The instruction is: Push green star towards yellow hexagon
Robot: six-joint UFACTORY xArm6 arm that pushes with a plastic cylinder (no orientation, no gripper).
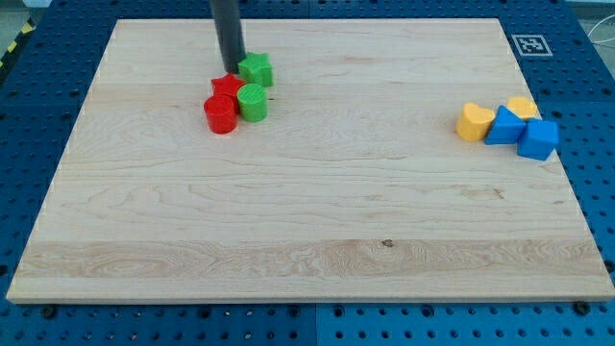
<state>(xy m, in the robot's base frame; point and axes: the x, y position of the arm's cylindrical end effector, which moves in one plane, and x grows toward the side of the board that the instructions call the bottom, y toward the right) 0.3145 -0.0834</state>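
The green star (257, 69) lies near the view's top left on the wooden board (307, 221). My tip (233, 70) is at the star's left side, touching or nearly touching it. Just below are a green round block (253, 101), a red star-like block (228, 86) and a red round block (220, 113), bunched together. The yellow hexagon (524, 106) lies at the view's right, partly behind blue blocks. A yellow heart-like block (473, 122) lies to its left.
Two blue blocks (504, 126) (538, 139) sit against the yellow ones at the view's right. A fiducial tag (528, 44) is just right of the board's top right corner. Blue perforated table surrounds the board.
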